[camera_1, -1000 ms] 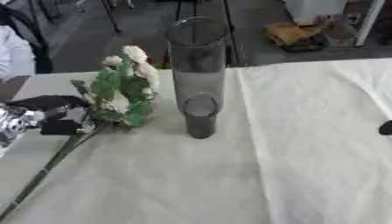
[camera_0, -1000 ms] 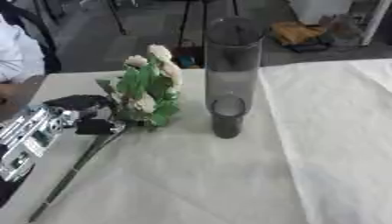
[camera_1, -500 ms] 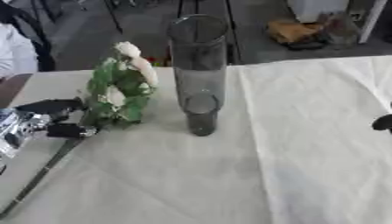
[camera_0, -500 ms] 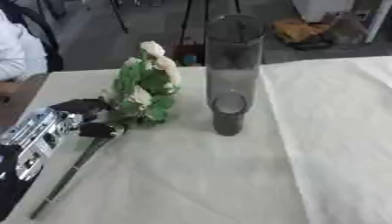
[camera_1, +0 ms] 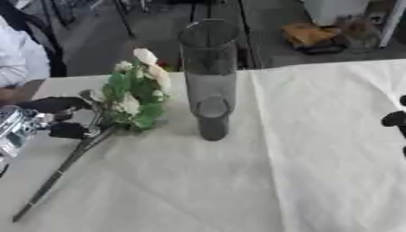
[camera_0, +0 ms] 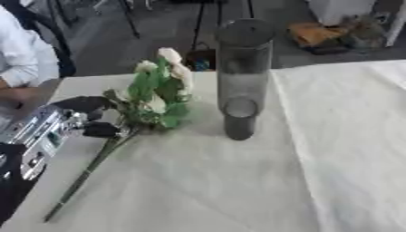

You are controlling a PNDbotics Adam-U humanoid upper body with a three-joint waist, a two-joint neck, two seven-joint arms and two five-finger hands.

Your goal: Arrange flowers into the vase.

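Cream cloth (camera_0: pixel 238 190), matte and a bit wrinkled, covers the whole bench, with a seam or fold running up the right side. Nearest on it is the bare end of the flower's stem (camera_0: pixel 83 174), a thin dark stalk slanting from the lower left up toward the middle. No labels or writing anywhere that I can read.

Further up the stalk, the left hand (camera_0: pixel 91 118) comes in from the left edge. It's black at the fingers with a shiny silver block behind them, and the dark fingers (camera_0: pixel 103 131) are wide open by the stem, just below the leaves. The flower (camera_0: pixel 158 93) itself looks fake: plasticky green leaves and a few cream-white rose buds, the bunch tilted up and leaning toward the vase.

Just right of the bunch stands the vase (camera_0: pixel 242 77), a tall smoky-grey see-through cylinder, upright, with a thick darker base. The flower is near it but still outside, not in it.

The right eye view catches something the left one doesn't: a bit of the right hand (camera_1: pixel 395 118), just a dark blob at the right edge, can't tell how its fingers are set.

Past the bench there's grey floor (camera_0: pixel 158 36) and a white sleeve (camera_0: pixel 24 59) at the far left.
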